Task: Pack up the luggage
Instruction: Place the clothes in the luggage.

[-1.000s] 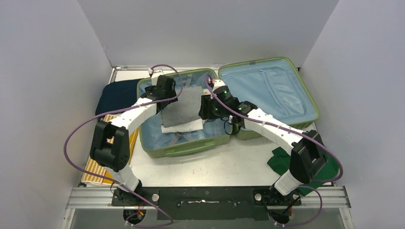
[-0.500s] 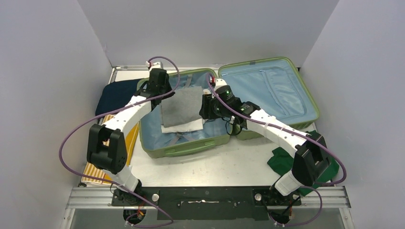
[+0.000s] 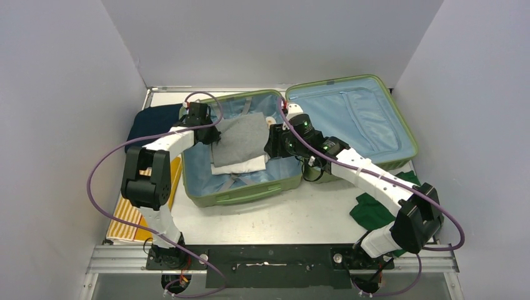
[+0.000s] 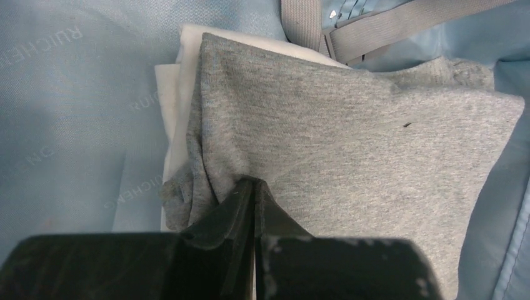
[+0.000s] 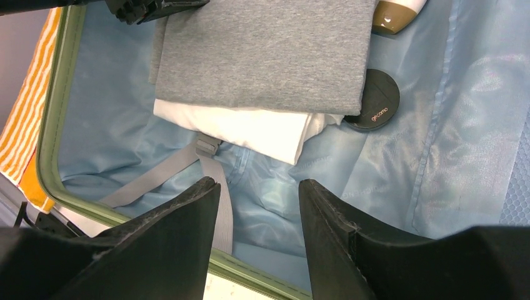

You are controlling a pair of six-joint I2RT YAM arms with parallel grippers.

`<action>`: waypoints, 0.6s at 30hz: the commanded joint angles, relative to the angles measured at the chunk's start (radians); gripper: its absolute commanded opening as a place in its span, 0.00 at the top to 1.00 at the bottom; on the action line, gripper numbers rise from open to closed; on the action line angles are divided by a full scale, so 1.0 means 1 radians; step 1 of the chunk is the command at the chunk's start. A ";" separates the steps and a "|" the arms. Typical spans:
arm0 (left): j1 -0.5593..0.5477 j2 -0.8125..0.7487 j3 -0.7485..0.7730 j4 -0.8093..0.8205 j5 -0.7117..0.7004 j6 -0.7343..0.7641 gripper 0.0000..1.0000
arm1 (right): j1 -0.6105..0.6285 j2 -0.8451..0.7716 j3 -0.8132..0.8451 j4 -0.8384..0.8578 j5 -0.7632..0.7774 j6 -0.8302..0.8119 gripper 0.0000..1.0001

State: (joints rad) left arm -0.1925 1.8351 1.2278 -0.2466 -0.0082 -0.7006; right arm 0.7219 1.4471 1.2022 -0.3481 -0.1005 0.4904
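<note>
The luggage (image 3: 245,192) lies open on the table, a light-green shell with blue lining and its lid (image 3: 350,115) flat to the right. In its left half a folded grey garment (image 3: 242,139) rests on a white one (image 3: 240,166). My left gripper (image 3: 210,135) is shut, pinching a bunched fold at the grey garment's (image 4: 350,137) left edge between its tips (image 4: 253,185). My right gripper (image 5: 259,187) hangs open and empty over the lining, just right of the pile. A grey strap (image 5: 206,169) runs under the white garment (image 5: 244,128).
A round black case (image 5: 375,100) and a cream object (image 5: 397,11) lie in the suitcase beside the pile. Outside it are a navy garment (image 3: 153,122) and a yellow striped cloth (image 3: 128,215) on the left, and a green garment (image 3: 375,212) front right.
My left gripper lowered to the grey garment's edge and closed on it, skewing the garment. The right arm shifted slightly, its jaws still apart.
</note>
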 commanded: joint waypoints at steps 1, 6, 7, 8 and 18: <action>0.008 0.018 0.015 -0.057 0.024 -0.007 1.00 | 0.008 -0.051 -0.003 0.034 0.008 0.007 0.50; -0.002 -0.155 0.004 0.001 0.028 0.026 0.78 | 0.010 -0.080 -0.013 0.029 0.016 0.005 0.49; -0.006 -0.190 0.005 -0.001 0.018 0.032 0.68 | 0.010 -0.086 -0.018 0.029 0.018 0.005 0.49; -0.007 -0.217 0.006 -0.004 0.016 0.035 0.63 | 0.010 -0.092 -0.026 0.031 0.019 0.008 0.49; 0.005 -0.154 -0.054 -0.051 -0.042 0.046 0.83 | 0.022 -0.131 -0.073 0.050 0.016 0.032 0.49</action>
State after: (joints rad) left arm -0.1963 1.6115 1.2137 -0.2722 -0.0231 -0.6689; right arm 0.7341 1.3628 1.1358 -0.3378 -0.1001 0.5098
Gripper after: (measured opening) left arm 0.213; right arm 0.510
